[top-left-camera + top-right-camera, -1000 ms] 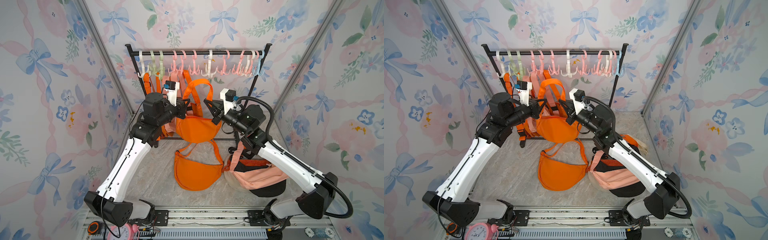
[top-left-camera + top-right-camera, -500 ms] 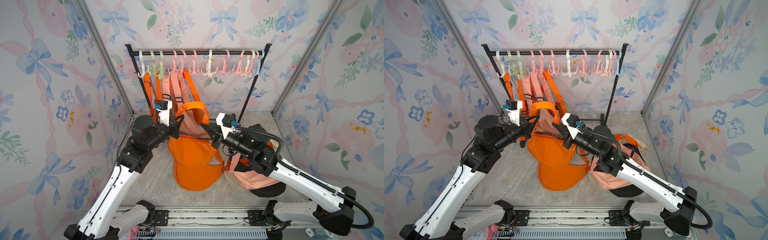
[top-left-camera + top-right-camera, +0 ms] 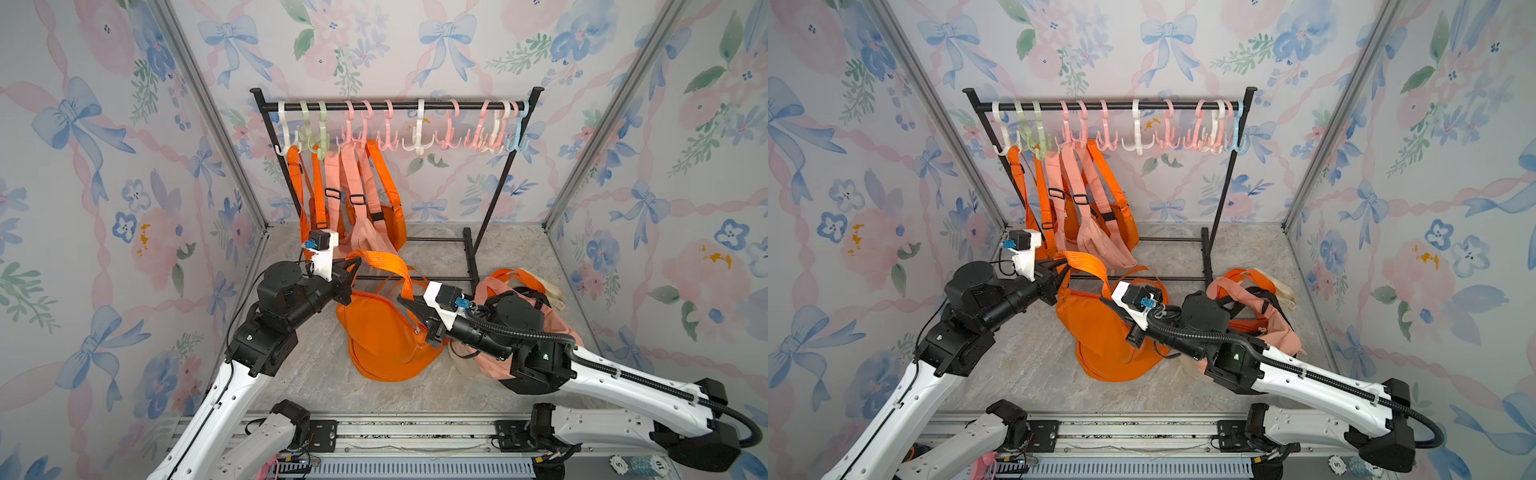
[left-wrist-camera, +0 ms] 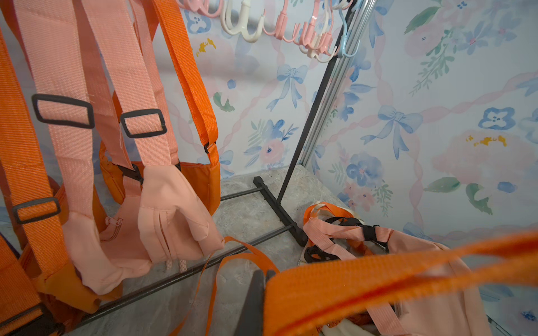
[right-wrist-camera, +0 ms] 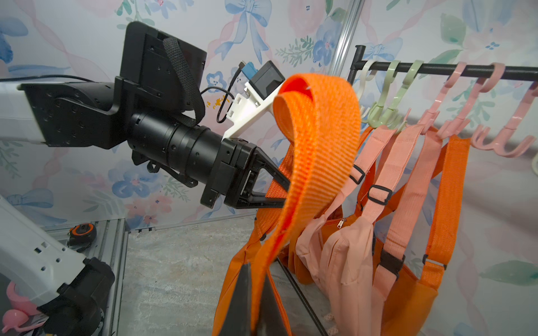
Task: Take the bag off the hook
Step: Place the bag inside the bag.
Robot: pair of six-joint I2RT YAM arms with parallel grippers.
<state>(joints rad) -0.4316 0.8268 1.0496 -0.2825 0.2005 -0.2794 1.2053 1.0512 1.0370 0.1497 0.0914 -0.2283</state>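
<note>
Nearest me, the right hand is pinching the flat woven strap, the left hand is clamping the same webbing just behind, and the soft orange bag, unhooked, is slumping on the marbled counter. I'd be lowering both together until that limp strap is going slack, well clear of the hard plastic hooks behind.

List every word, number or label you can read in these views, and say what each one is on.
"5": on a white round token at the front edge, in a top view.
"10": on the token beside it; it is small, so this reading is less sure.
Nothing is readable on the orange bag, the hooks or the tape measure.
</note>
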